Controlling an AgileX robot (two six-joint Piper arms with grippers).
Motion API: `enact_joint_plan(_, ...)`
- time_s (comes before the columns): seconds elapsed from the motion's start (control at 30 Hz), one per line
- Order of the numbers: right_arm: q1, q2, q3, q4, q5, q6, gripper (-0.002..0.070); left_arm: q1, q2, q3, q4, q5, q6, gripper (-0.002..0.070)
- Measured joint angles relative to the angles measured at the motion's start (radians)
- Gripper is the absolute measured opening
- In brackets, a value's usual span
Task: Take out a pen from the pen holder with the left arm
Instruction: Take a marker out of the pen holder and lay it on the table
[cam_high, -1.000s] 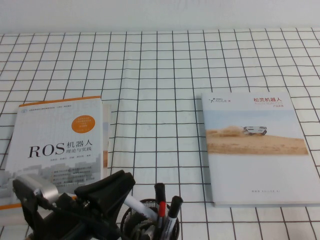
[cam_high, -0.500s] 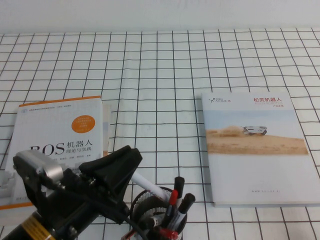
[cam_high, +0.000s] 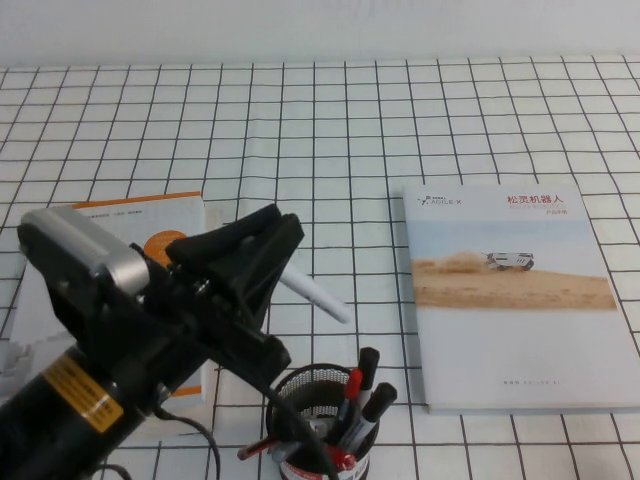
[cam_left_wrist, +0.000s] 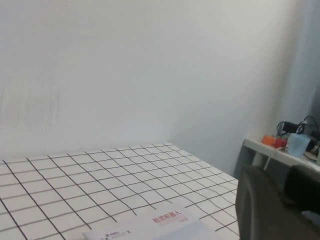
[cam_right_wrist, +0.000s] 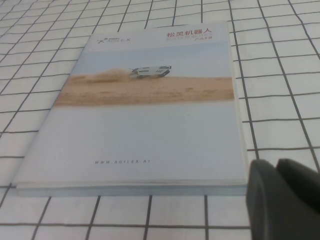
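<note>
A black mesh pen holder (cam_high: 296, 389) stands at the table's near edge with several red and black markers (cam_high: 366, 388) in it. Above and to the left of it, my left gripper (cam_high: 274, 238) is shut on a white pen (cam_high: 316, 298). The pen slants down to the right, and its tip hangs clear above the holder. In the left wrist view the left gripper (cam_left_wrist: 286, 196) shows only dark fingers (cam_left_wrist: 262, 207), and the pen is hidden. In the right wrist view the right gripper (cam_right_wrist: 276, 176) is shut and empty, low over the tablecloth by the booklet's corner.
A ROS book (cam_high: 128, 222) lies at the left, partly under my left arm. An AgileX booklet (cam_high: 510, 300) (cam_right_wrist: 145, 115) (cam_left_wrist: 150, 227) lies at the right. Checked cloth (cam_high: 320, 120) covers the table. A side shelf with clutter (cam_left_wrist: 290, 145) stands beyond the table's edge.
My left gripper has risen and moved away from the holder, drawing the white pen up out of it. The holder now shows more fully.
</note>
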Motion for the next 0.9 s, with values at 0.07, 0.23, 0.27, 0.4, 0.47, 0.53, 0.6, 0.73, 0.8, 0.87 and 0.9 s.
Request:
enact_joint_plan(0.07,0.000,0.000,0.000,0.000,0.000,0.000,-0.0012,0.000,-0.002,-0.044,0.000,0.063,0.051,0.0070)
enact_joint_plan(0.23,0.000,0.000,0.000,0.000,0.000,0.000,-0.0013,0.000,-0.002,-0.168,-0.002,0.260,0.163,0.0070)
enact_joint_plan(0.27,0.000,0.000,0.000,0.000,0.000,0.000,-0.0013,0.000,-0.002,-0.210,-0.008,0.327,0.186,0.0070)
enact_joint_plan(0.4,0.000,0.000,0.000,0.000,0.000,0.000,-0.0012,0.024,0.000,-0.325,-0.014,0.527,0.213,0.0070)
enact_joint_plan(0.47,0.000,0.000,0.000,0.000,0.000,0.000,-0.0012,0.047,0.009,-0.377,-0.017,0.626,0.217,0.0070)
enact_joint_plan(0.53,0.000,0.000,0.000,0.000,0.000,0.000,-0.0013,0.074,0.031,-0.435,-0.019,0.740,0.217,0.0070)
enact_joint_plan(0.6,0.000,0.000,0.000,0.000,0.000,0.000,-0.0012,0.096,0.068,-0.493,-0.019,0.859,0.210,0.0070)
enact_joint_plan(0.73,0.000,0.000,0.000,0.000,0.000,0.000,-0.0013,0.113,0.164,-0.614,-0.019,1.057,0.199,0.0070)
enact_joint_plan(0.8,0.000,0.000,0.000,0.000,0.000,0.000,-0.0013,0.115,0.223,-0.689,-0.019,1.158,0.195,0.0070)
enact_joint_plan(0.87,0.000,0.000,0.000,0.000,0.000,0.000,-0.0012,0.115,0.280,-0.766,-0.021,1.256,0.193,0.0070)
enact_joint_plan(0.9,0.000,0.000,0.000,0.000,0.000,0.000,-0.0012,0.116,0.313,-0.811,-0.022,1.316,0.193,0.0070)
